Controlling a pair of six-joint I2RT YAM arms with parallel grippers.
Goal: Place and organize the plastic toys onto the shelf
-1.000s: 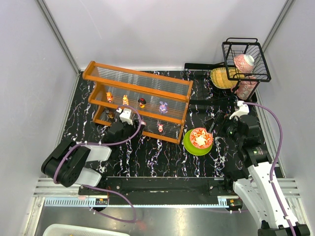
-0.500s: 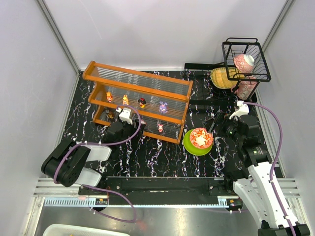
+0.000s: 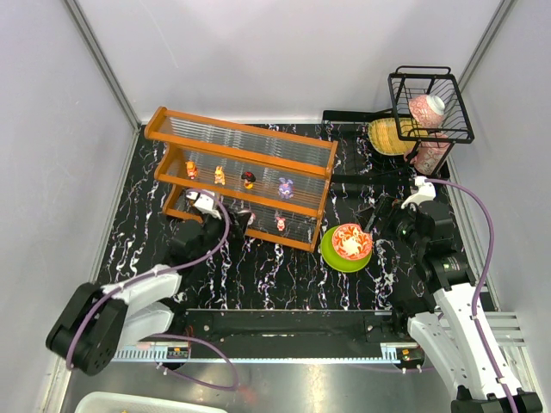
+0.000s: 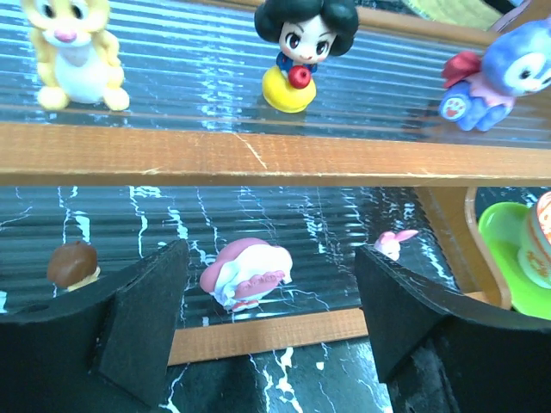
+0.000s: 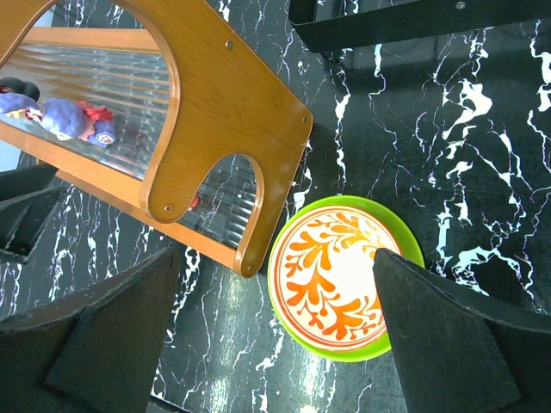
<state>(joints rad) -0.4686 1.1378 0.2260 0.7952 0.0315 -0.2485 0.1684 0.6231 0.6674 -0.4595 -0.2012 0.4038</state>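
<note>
Fingers [image 4: 142, 314] of the left gripper [image 4: 269, 251] stand wide apart at the front of the shelf [image 5: 232, 103], level with its lower tier. Between them, touching neither as far as we can tell, a pink toy [image 4: 247, 274] lies on its side on the ribbed panel. The right gripper [image 5: 275, 256] is spread wide too and holds nothing. It hangs over a green plate [image 5: 344, 204] with an orange-patterned bowl [image 5: 331, 275], which sits on the tabletop [image 3: 284, 275] just beside the shelf's right end. On the lower tier we also find a brown toy [image 4: 73, 262] left of the pink one and a small pink-eared toy [image 4: 394, 243] to its right. On the tier above stand a yellow rabbit [image 4: 73, 52], a black-haired doll [image 4: 306, 43] in a yellow dress and a blue figure [image 4: 504, 73] with a red bow. The top view adds an orange toy [image 3: 191, 169] at the left end of that row. The shelf fills the far left part of the tabletop. At the far right corner we make out a black wire basket [image 3: 430, 103] holding a pink container [image 3: 428, 110].
</note>
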